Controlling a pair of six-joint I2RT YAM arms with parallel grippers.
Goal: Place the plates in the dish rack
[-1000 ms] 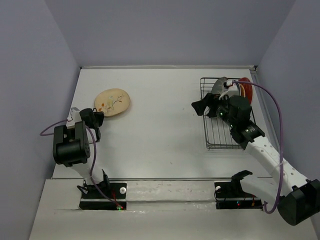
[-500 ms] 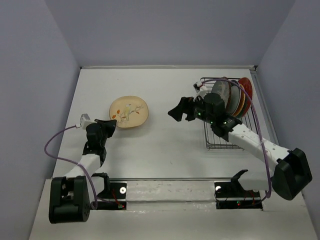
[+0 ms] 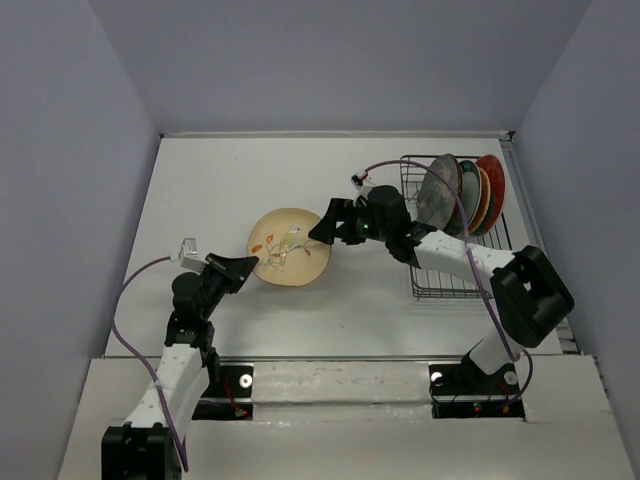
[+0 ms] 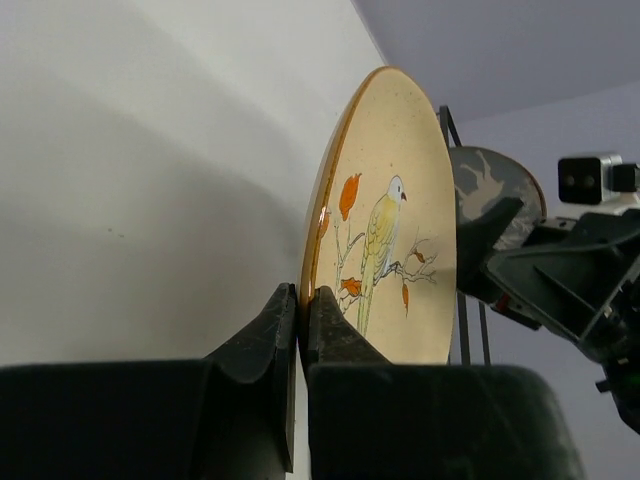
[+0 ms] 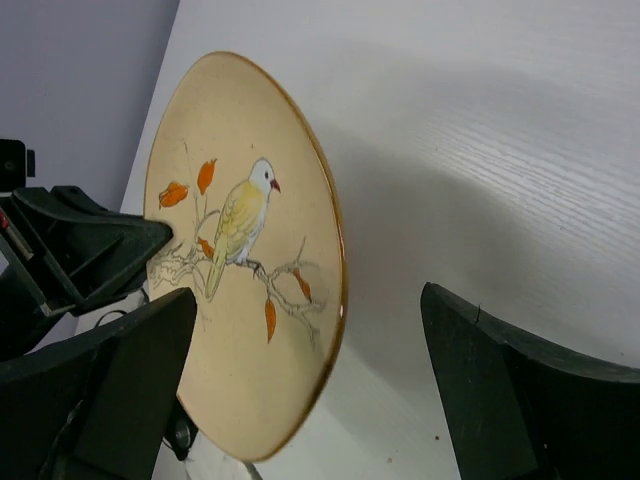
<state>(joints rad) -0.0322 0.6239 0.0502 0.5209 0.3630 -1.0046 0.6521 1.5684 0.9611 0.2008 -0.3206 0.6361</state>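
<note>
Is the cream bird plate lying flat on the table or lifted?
Lifted, tilted: the left gripper pinches the cream plate by its rim.

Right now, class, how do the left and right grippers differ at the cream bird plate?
The left gripper is shut on the rim of the cream plate; the right gripper stands open, grasping nothing. The left gripper reaches from the plate's left, the right gripper from the dish rack side. Both are at that plate.

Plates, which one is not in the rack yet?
The cream plate with the bird, pinched at its rim by the left gripper; the others stand upright in the rack.
</note>
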